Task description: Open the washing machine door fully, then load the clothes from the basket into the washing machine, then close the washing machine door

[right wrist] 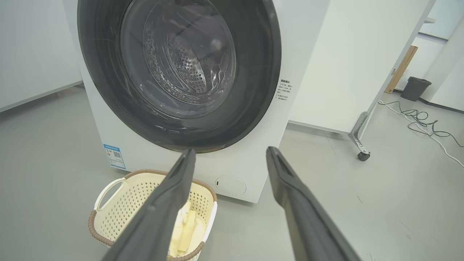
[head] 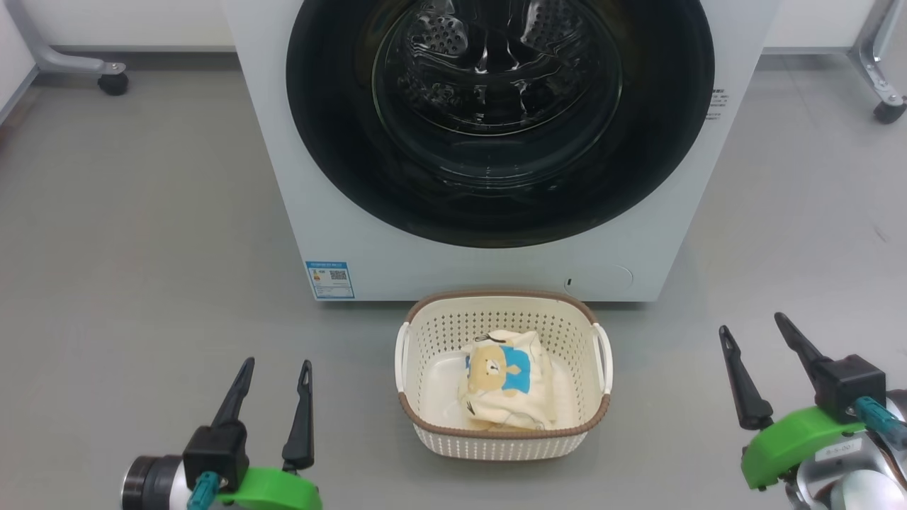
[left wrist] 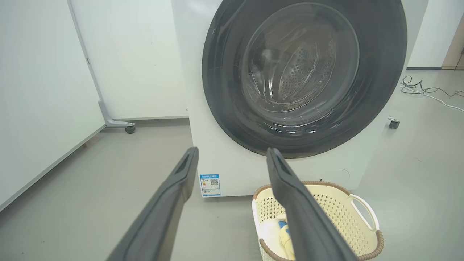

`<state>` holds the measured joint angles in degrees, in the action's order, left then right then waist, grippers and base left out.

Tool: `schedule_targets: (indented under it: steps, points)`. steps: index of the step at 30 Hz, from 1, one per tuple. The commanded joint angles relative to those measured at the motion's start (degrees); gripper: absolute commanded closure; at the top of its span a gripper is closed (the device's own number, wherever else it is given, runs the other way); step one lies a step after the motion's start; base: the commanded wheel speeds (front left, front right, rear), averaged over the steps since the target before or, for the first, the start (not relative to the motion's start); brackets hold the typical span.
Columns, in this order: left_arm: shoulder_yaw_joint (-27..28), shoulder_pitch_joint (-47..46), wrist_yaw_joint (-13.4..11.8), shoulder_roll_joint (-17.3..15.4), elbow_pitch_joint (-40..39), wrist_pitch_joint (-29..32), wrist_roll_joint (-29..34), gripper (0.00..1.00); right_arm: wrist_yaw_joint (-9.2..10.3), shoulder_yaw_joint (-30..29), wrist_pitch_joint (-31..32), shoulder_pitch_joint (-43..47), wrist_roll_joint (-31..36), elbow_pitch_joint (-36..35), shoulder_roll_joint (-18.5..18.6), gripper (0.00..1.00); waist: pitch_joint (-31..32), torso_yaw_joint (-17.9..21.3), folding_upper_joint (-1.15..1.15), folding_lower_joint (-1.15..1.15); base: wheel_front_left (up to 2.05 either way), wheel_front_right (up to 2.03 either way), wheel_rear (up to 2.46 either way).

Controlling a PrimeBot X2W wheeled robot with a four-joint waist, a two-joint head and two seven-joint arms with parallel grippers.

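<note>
Both grippers hang empty with fingers spread wide: the left gripper (head: 278,365) low at the left, the right gripper (head: 751,324) low at the right, each above bare floor (head: 127,234). Between them, apart from both, sits the basket (head: 496,445), with the clothes (head: 504,379) bunched in its middle, bear print up. Those look soft, light and limp; a pinch on a raised fold at the top of the heap should lift them, though a corner may trail or snag on the rim. The basket seems light plastic and could slide if nudged. Just beyond it stands the washer (head: 266,142), its door (head: 322,134) shut and out of reach of either gripper. That door is rigid and hinged, its glossy rim likely slippery; I see no handle, so the outer edge is the probable hold.
</note>
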<state>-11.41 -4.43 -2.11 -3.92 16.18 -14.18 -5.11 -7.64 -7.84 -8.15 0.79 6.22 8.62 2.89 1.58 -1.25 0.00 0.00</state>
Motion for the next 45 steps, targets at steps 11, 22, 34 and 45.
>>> schedule_targets:
  steps: [11, 22, 34, 45]
  points:
    - [1.79, -3.22, -0.34, -0.90, -1.60, -0.82, 0.21, 0.00, 0.15, 0.36, -1.12, -2.13, 0.07, -2.23, 0.13, 0.00, -0.35, 0.02, 0.00, 0.00, 0.09, 0.11, -0.19]
    - [1.88, -3.84, -0.70, -1.04, -1.96, -0.82, 0.37, 0.00, 0.15, -1.19, -1.52, -3.00, -1.25, -1.97, 0.02, 0.00, -0.80, 0.22, 0.00, 0.00, 0.85, 0.85, -1.70]
    - [1.97, -3.88, -0.71, -1.09, -2.32, -0.82, 0.20, 0.00, 0.15, -1.93, -1.82, -3.40, -2.42, -1.82, -0.01, 0.00, -1.14, 0.82, 0.00, 0.00, 1.23, 1.23, -2.46]
    - [1.65, -4.02, -0.19, -1.16, -2.65, -0.82, 0.10, 0.00, 0.15, -2.31, -2.11, -3.59, -2.63, -1.94, -0.01, 0.00, -1.32, 1.33, 0.00, 0.00, 1.22, 1.22, -2.45]
